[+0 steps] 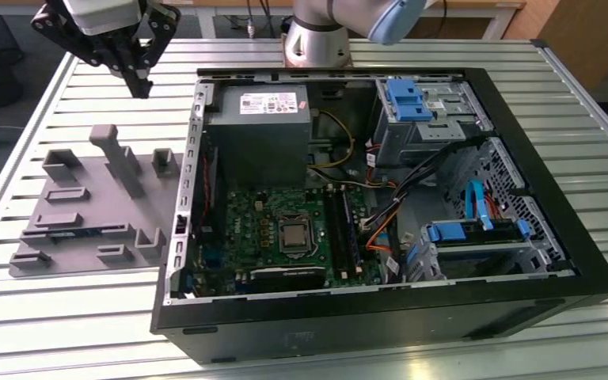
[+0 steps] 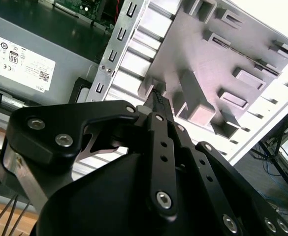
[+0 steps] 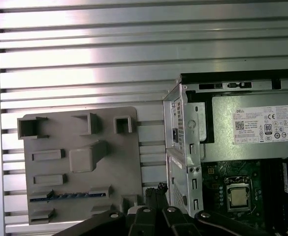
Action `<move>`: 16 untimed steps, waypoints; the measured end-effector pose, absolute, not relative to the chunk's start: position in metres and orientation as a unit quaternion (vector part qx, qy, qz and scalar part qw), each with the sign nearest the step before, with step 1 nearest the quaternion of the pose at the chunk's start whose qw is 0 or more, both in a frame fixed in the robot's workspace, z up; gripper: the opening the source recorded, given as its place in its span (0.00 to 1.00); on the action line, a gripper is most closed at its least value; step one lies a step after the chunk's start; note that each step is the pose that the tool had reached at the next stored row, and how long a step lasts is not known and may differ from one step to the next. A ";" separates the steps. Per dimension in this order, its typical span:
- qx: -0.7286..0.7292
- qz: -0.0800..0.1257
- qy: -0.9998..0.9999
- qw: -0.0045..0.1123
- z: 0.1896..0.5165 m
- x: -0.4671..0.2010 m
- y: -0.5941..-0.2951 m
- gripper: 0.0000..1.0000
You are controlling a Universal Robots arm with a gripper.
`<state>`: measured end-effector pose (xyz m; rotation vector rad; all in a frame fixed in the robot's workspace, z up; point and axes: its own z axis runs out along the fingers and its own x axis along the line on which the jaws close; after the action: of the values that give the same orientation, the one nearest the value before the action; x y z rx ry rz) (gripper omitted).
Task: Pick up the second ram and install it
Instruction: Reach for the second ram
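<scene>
The second ram (image 3: 67,195) is a thin blue-green stick lying on edge in a slot of the grey fixture plate (image 3: 119,162). In the exterior view the ram (image 1: 72,233) sits near the plate's front, left of the open computer case (image 1: 389,317). My gripper (image 1: 142,89) hangs high above the plate's edge beside the case, well away from the stick. Its black fingers meet at the tips with nothing between them, which both wrist views confirm: gripper (image 2: 157,96), gripper (image 3: 156,189). The long black memory slots (image 1: 341,229) lie on the green motherboard inside the case.
A tall grey post (image 1: 124,162) and several low blocks rise from the fixture plate (image 1: 82,206). The power supply (image 1: 260,127), blue drive cages (image 1: 410,99) and cable bundles (image 1: 431,182) crowd the case. The ribbed metal table (image 1: 72,309) runs all around.
</scene>
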<state>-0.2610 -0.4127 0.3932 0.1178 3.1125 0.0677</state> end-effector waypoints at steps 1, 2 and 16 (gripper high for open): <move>0.038 0.022 0.999 0.013 0.393 -0.261 -0.413 0.11; 0.038 0.022 0.999 0.013 0.393 -0.262 -0.413 0.11; 0.038 0.022 0.999 0.013 0.393 -0.283 -0.425 0.11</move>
<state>-0.2827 -0.4247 0.3929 0.1179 3.1125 0.0677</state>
